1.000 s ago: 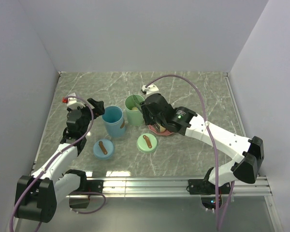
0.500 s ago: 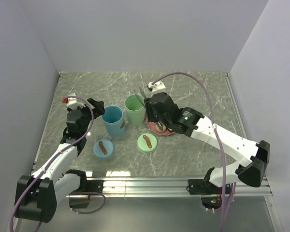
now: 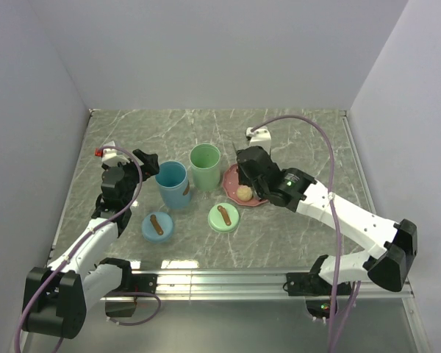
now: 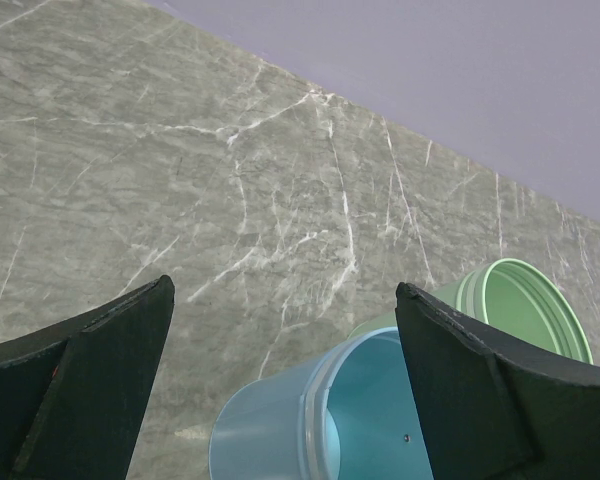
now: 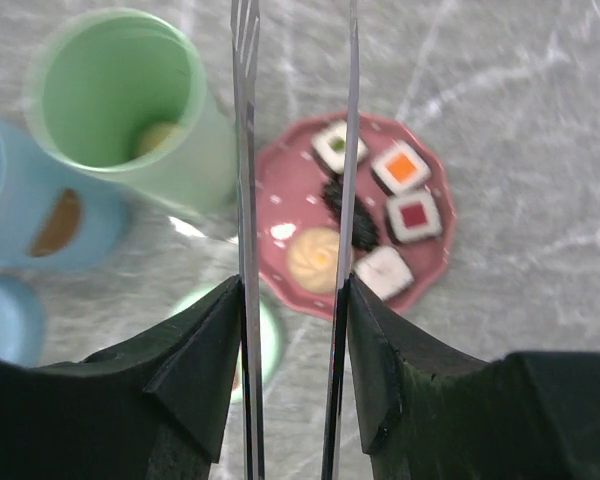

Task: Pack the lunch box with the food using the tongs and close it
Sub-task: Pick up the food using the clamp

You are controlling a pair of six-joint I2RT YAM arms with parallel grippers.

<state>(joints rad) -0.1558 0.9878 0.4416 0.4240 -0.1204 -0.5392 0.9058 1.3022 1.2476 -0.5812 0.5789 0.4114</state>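
My right gripper is holding the tongs, whose two thin metal arms run up between the fingers, spread apart with nothing between their tips. They hang over the pink plate, which holds a tan bun and several square sushi pieces. A second bun lies inside the open green lunch box tub. From above, the right gripper sits over the plate. My left gripper is open and empty just left of the blue tub.
The blue tub and the green tub stand side by side. Their lids lie flat in front of them: the blue lid and the green lid. White walls close in the table on three sides.
My right gripper has moved right, from above the green tub to above the pink plate, and the tongs' arms have spread wider. The left arm has stayed put.
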